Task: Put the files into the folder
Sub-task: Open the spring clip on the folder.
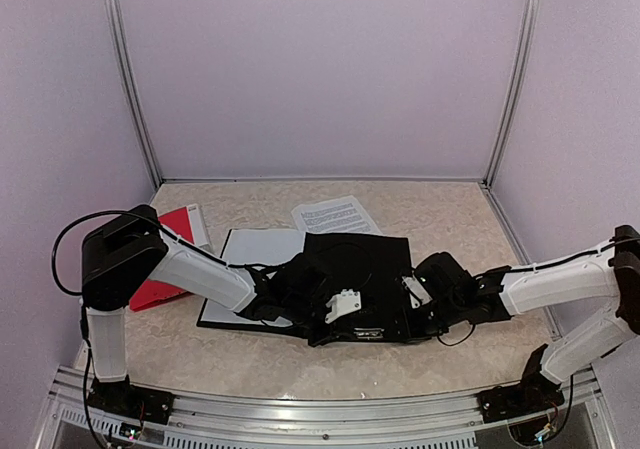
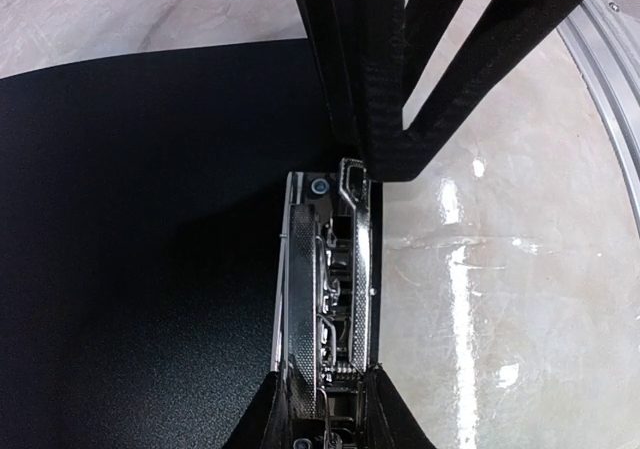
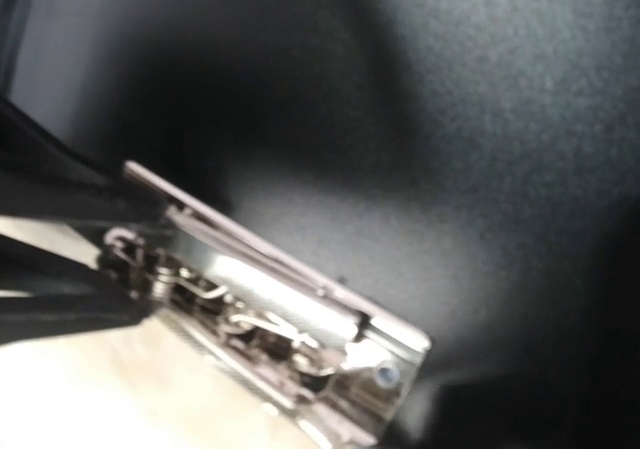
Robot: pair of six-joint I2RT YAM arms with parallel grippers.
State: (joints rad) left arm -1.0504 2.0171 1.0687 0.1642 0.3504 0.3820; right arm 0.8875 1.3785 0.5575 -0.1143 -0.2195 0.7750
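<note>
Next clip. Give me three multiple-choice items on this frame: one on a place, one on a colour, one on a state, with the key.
1. Where does the printed sheet lie?
A. on the table, at the far edge of the folder
B. on the metal rail at the near edge
C. on top of the folder

2. What colour is the item left of the folder?
A. blue
B. red
C. green

3. How do the two arms stand?
A. both folded back over their bases
B. only the left one stretched out
C. both stretched in to the folder

Key:
1 A: the top view shows the sheet flat on the table beyond the folder.
2 B: the item is plainly red.
3 C: the left arm and the right arm both reach the folder's near part.
</note>
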